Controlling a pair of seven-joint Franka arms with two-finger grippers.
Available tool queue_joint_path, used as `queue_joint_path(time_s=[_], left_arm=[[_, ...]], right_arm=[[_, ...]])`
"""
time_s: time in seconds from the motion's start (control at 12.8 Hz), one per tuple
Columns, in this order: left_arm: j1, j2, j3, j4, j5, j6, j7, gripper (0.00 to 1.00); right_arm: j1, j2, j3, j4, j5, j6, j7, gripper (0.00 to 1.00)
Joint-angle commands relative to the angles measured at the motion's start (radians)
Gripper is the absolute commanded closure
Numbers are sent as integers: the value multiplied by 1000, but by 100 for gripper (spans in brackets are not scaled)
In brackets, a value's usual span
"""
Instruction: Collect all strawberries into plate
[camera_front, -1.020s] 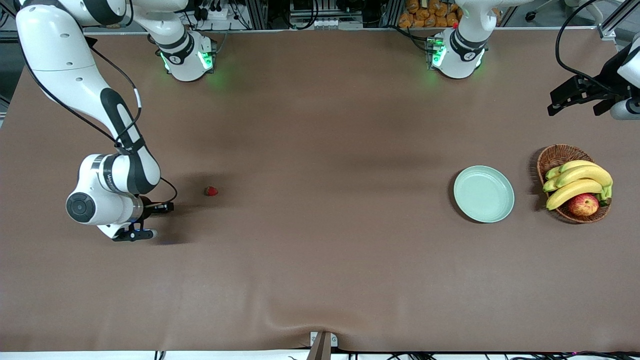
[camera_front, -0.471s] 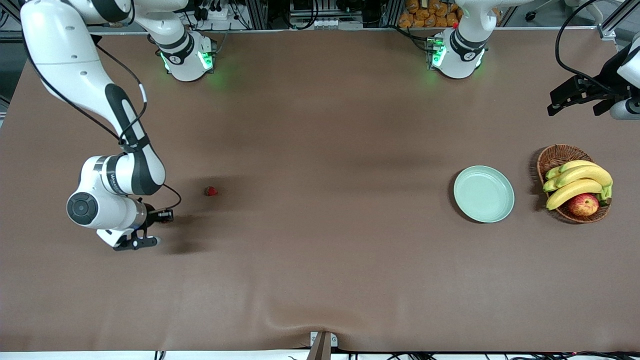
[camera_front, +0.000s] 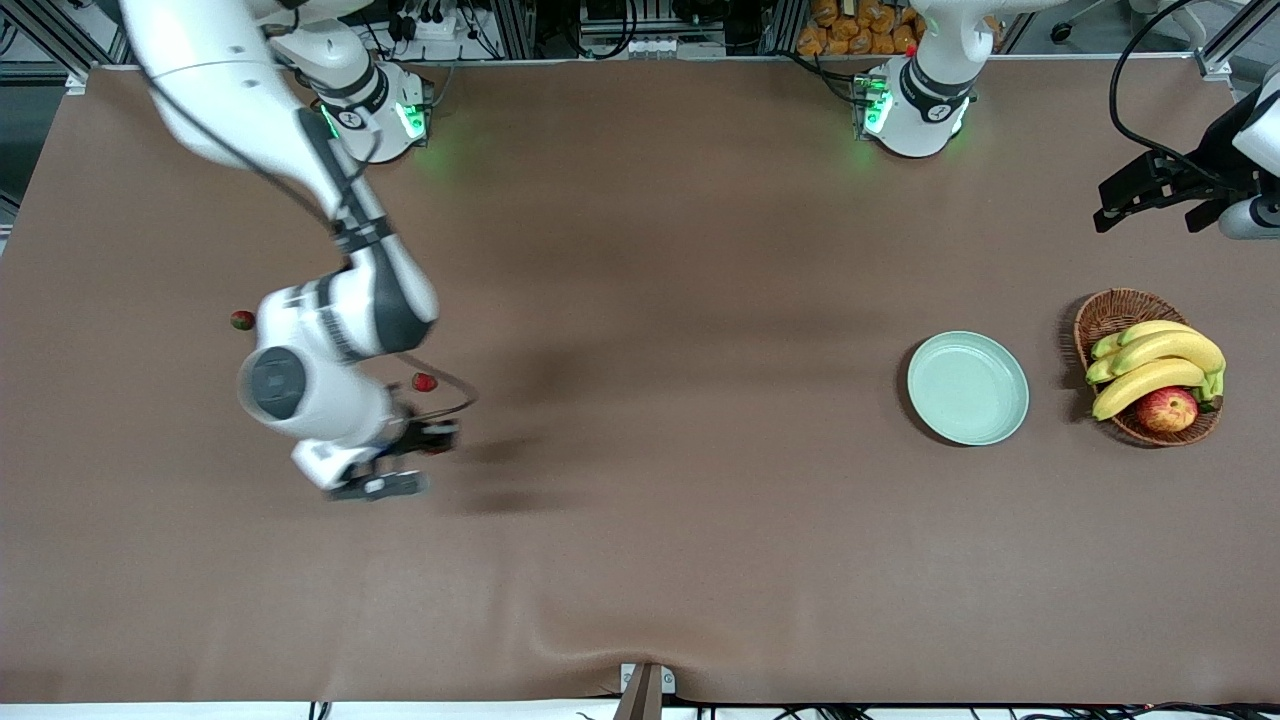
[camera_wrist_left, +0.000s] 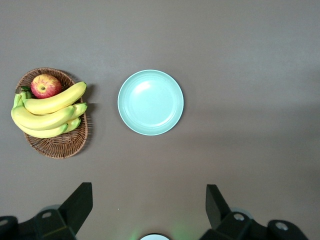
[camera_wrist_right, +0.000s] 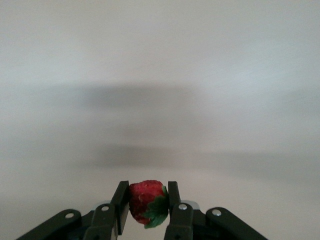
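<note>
My right gripper (camera_front: 400, 486) is shut on a strawberry (camera_wrist_right: 146, 202), red with a green leafy top, pinched between both fingers above the brown table. Two other strawberries lie on the table at the right arm's end. One (camera_front: 425, 382) sits beside the right wrist and the other (camera_front: 242, 320) is farther from the front camera. The pale mint plate (camera_front: 967, 388) (camera_wrist_left: 150, 102) sits toward the left arm's end with nothing on it. My left gripper (camera_front: 1150, 195) (camera_wrist_left: 148, 207) waits open, high over the table edge at its own end.
A brown wicker basket (camera_front: 1110, 310) (camera_wrist_left: 55, 147) with bananas (camera_front: 1155, 365) and a red-yellow apple (camera_front: 1166, 408) stands beside the plate, closer to the left arm's end. A wide stretch of brown table lies between the right gripper and the plate.
My right gripper has shut on a strawberry, lifted it and swung toward the left arm's end. A strawberry that the arm was covering now shows. The left arm has not moved.
</note>
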Motion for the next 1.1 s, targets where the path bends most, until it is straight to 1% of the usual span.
queue_joint_path(time_s=[0.0, 0.08, 0.16, 0.24, 0.39, 0.47, 0.55, 0.63, 0.71, 0.78, 0.86, 0.94, 1.02], left_arm=[[-10, 0, -26, 11, 8, 12, 2, 0], [-10, 10, -39, 19, 8, 16, -1, 0], [-9, 21, -44, 25, 8, 19, 0, 0], [-12, 30, -44, 30, 11, 19, 0, 0], [-13, 56, -64, 34, 17, 52, 5, 0], [-13, 70, -75, 36, 16, 68, 2, 0], [-13, 88, -92, 39, 16, 74, -3, 0], [-13, 107, -108, 50, 19, 83, -6, 0], [-13, 121, -130, 50, 21, 101, -7, 0], [-13, 141, -148, 50, 24, 112, -7, 0], [-13, 164, -164, 50, 24, 121, -12, 0], [-13, 185, -177, 47, 24, 132, -24, 0], [-15, 213, -191, 47, 24, 137, -35, 0]], right_arm=[[155, 48, -15, 5, 158, 11, 45, 100], [200, 62, -15, 5, 211, 35, 39, 100], [238, 80, -15, 5, 240, 54, 36, 99], [286, 104, -15, 6, 259, 57, 36, 99], [341, 140, -15, 25, 280, 57, 36, 98], [370, 154, -15, 28, 291, 57, 37, 95], [392, 171, -15, 34, 297, 59, 37, 89], [401, 183, -15, 38, 297, 59, 37, 74], [400, 183, -15, 38, 296, 59, 39, 40], [393, 178, -18, 40, 291, 62, 36, 8], [383, 169, -21, 43, 283, 63, 33, 0], [367, 163, -25, 67, 280, 62, 30, 0], [345, 131, -35, 75, 273, 49, 22, 0]])
